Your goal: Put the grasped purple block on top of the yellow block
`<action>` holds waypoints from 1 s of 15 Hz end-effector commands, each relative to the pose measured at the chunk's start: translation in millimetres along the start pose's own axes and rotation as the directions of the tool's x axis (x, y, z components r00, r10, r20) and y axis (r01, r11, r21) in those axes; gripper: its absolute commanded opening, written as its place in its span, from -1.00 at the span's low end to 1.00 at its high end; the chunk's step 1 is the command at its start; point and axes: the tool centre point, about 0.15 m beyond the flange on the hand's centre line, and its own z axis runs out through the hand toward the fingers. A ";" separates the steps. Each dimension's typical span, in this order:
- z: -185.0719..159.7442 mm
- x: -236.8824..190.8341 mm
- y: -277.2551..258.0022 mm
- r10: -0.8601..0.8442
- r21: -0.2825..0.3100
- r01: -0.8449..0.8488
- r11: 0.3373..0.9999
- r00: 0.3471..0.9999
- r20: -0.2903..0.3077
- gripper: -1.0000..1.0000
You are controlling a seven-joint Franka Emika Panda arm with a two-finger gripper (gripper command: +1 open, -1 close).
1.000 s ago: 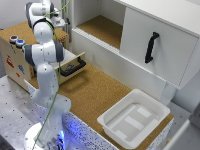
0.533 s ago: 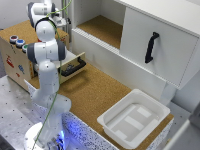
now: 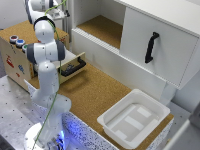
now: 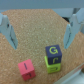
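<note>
A pink block (image 4: 26, 69) lies on the cork surface (image 4: 40, 35) below and just inside one pincer finger, while a white tray (image 3: 134, 118), a black-handled cabinet door (image 3: 152, 47) and a wooden box (image 3: 15, 55) sit well apart.

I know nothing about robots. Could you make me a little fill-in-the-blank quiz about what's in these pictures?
1. The small purple cube resting on the yellow cube shows the letter ____.
2. The lone cube on the cork beside that stack is coloured ____.
3. The robot's fingers stand high above the stack, spread ____ and holding nothing.

Missing words: G; pink; open.
</note>
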 end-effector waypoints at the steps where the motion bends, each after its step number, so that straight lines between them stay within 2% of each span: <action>1: 13.6 -60.2 -3.7 0.155 0.111 -0.148 0.983 0.986 -0.063 1.00; 13: 13.6 -60.2 -3.7 0.155 0.111 -0.148 0.983 0.986 -0.063 1.00; 14: 1.1 -43.3 -4.4 0.137 0.060 -0.139 0.989 0.990 0.038 1.00; 15: 4.5 -45.0 -6.9 0.111 0.071 -0.115 0.991 0.993 0.049 1.00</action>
